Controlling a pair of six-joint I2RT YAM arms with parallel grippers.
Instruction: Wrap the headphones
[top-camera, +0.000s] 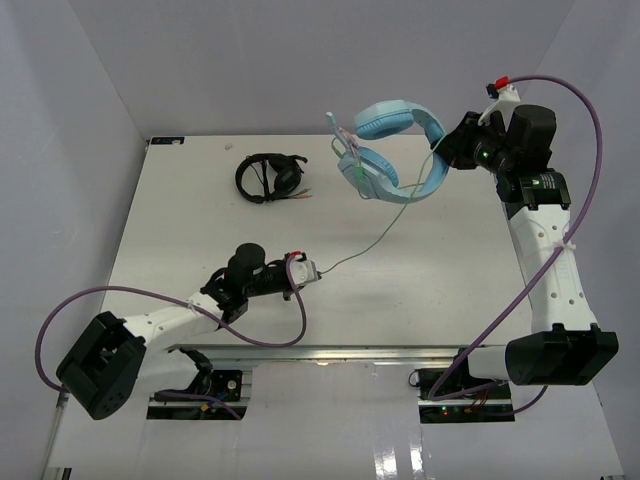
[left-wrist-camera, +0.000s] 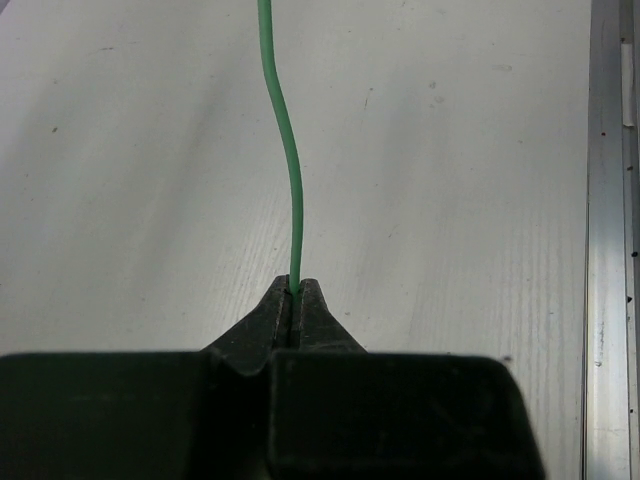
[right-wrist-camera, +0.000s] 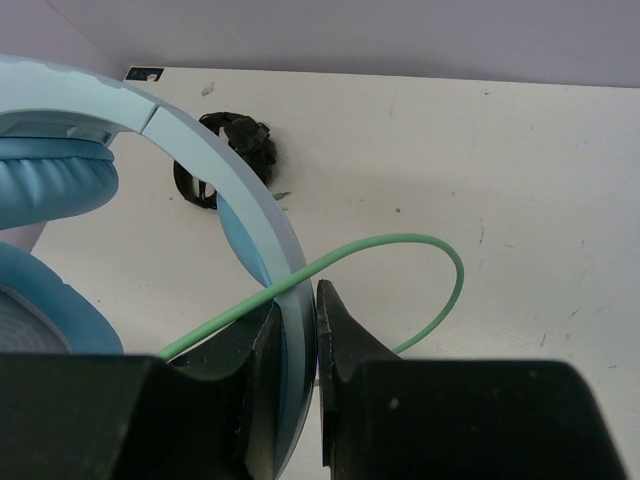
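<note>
The light blue headphones hang above the table's far right, held by the band in my right gripper. In the right wrist view the band runs between the shut jaws of that gripper, with padded cups at left. The thin green cable runs from the headphones down to my left gripper, which is shut on it low over the table's middle. In the left wrist view the cable leaves the closed tips of that gripper and runs away over the table. A loop of the cable crosses the band.
Smaller black headphones lie on the table at the far left-centre, also in the right wrist view. The white table ends in a metal rail at the near edge, seen at the right in the left wrist view. Walls surround the table.
</note>
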